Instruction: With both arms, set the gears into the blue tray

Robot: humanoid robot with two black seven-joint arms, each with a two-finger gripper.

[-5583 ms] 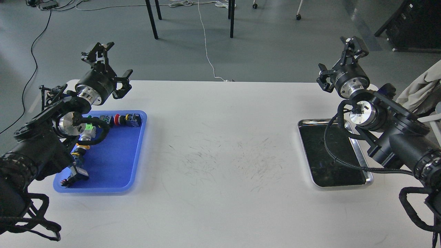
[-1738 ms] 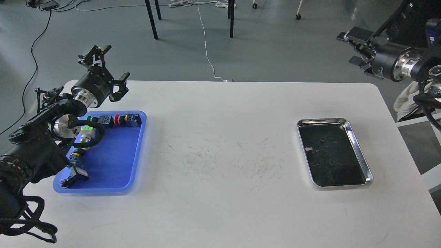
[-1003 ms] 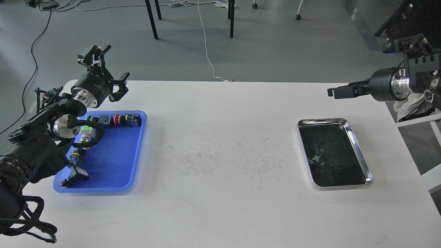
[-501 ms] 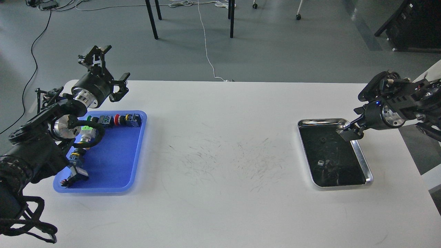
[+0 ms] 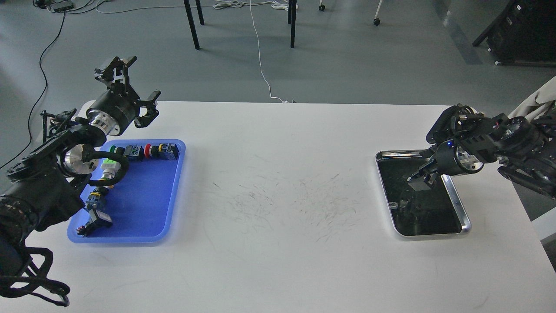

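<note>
- Right gripper (image 5: 420,179): over the silver tray (image 5: 456,201) at 3 o'clock; fingers partly open.
- Left gripper (image 5: 130,89): claw spread wide, empty, beyond the blue tray (image 5: 147,208) at 9 o'clock.

Single head-height view, forward and down

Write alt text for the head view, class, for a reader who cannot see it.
The right gripper reaches down into a silver metal tray on the right of a white table. The left gripper hangs open above the far end of a blue tray holding coloured push-button switches.
</note>
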